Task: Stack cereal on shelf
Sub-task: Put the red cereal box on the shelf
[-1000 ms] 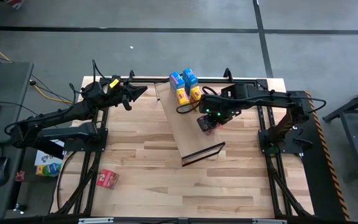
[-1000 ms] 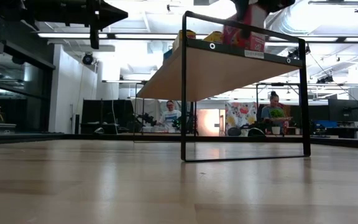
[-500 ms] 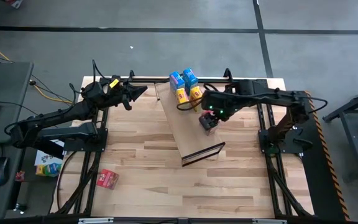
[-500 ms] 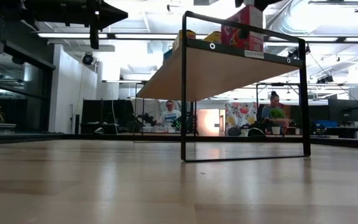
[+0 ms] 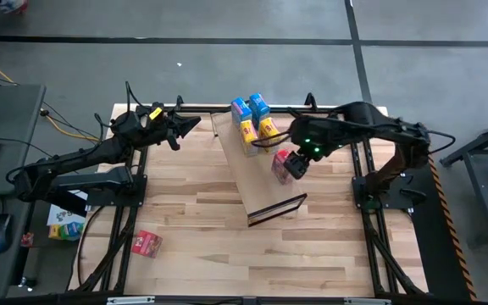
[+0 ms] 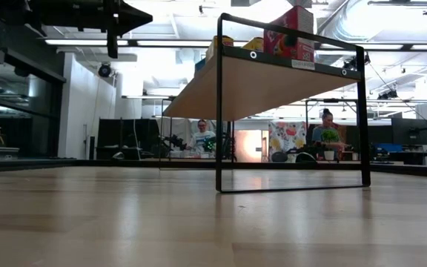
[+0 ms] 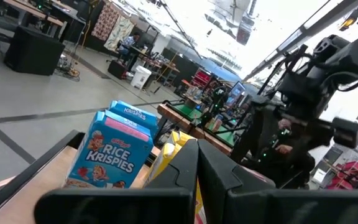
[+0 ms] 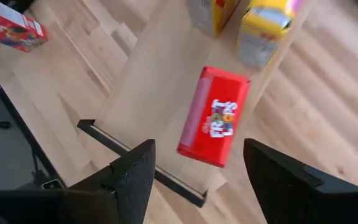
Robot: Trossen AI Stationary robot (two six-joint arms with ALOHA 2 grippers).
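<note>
High view: the tan, matte shelf (image 5: 248, 174) runs diagonally through the middle of the frame, its thin black frame lip lower centre. Two blue boxes (image 5: 250, 107) and two yellow boxes (image 5: 257, 129) cluster at its upper end, packed close to leave room. A red box (image 5: 283, 164) stands alone near the shelf's right edge. The right gripper (image 5: 299, 163) hovers just beside it with jaws apart, apparently having let go. The left gripper (image 5: 185, 125), upper left, waits with jaws together. Another red box (image 5: 146, 244) lies on the striped wooden table (image 5: 193, 254), lower left.

Low view: the red box sits atop the raised shelf, upper right.

Right wrist view: the red box's glossy printed face is centred between the spread fingers (image 8: 132, 174).
</note>
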